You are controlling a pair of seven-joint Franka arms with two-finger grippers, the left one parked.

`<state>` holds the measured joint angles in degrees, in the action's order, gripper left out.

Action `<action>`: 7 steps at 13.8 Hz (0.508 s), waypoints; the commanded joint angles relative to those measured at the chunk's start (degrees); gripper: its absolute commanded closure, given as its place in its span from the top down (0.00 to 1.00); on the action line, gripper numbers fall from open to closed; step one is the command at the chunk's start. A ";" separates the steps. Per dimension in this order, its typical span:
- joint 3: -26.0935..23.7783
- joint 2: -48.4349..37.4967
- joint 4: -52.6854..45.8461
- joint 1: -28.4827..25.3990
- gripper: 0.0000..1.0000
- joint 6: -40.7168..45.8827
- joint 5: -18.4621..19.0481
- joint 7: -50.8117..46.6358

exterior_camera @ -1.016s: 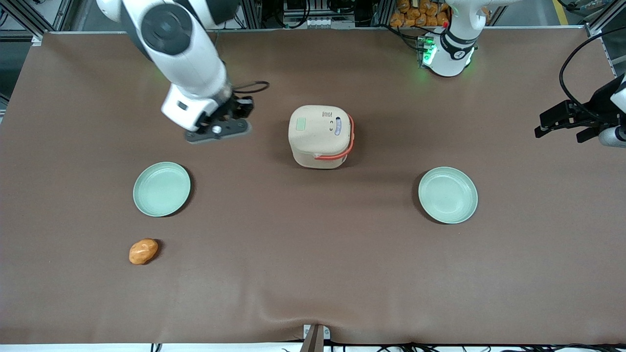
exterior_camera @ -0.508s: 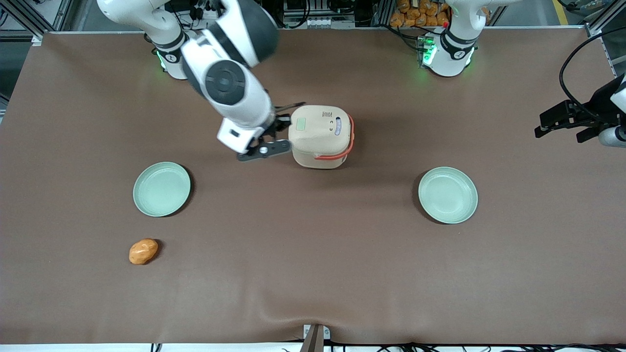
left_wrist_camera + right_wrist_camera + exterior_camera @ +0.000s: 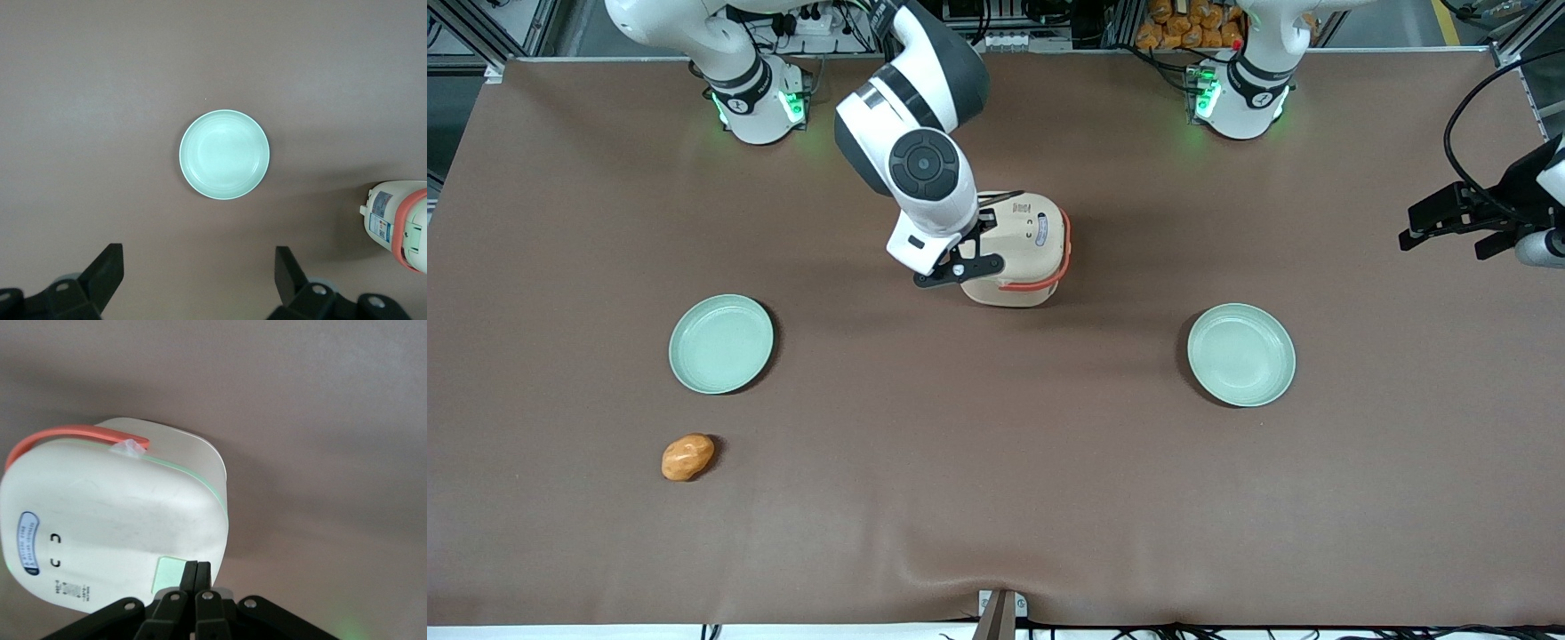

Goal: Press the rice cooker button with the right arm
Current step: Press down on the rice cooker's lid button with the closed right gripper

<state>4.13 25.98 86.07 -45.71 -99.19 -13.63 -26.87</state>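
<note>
The cream-beige rice cooker [image 3: 1023, 253] stands closed near the table's middle, its orange-red handle [image 3: 1040, 283] folded down round the lid. The same rice cooker [image 3: 113, 520] fills much of the left half of the right wrist view, and a pale green square button [image 3: 168, 575] sits on its lid near one edge. The right arm [image 3: 925, 169] reaches over the cooker's end nearest its own base and hides the button in the front view. My gripper [image 3: 196, 565] is shut with nothing between its fingers, and its tips sit at the edge of the green button. Whether they touch it cannot be told.
One pale green plate [image 3: 721, 343] lies toward the working arm's end of the table, nearer the front camera than the cooker. Another pale green plate [image 3: 1240, 354] lies toward the parked arm's end. A small orange lump [image 3: 687, 456] lies nearer the camera than the first plate.
The right arm has swung from the working arm's end of the table to the cooker. The gripper now sits over the lid and covers the green button in the front view.
</note>
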 commanded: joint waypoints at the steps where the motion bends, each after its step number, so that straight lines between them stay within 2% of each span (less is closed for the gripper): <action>1: 0.53 -0.05 1.21 -0.95 0.00 -0.04 -1.58 -0.47; 7: -0.08 1.35 1.12 -2.19 0.00 -0.04 -1.67 -0.47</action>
<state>4.06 27.03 87.11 -47.44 -99.17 -14.38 -26.86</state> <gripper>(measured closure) 0.991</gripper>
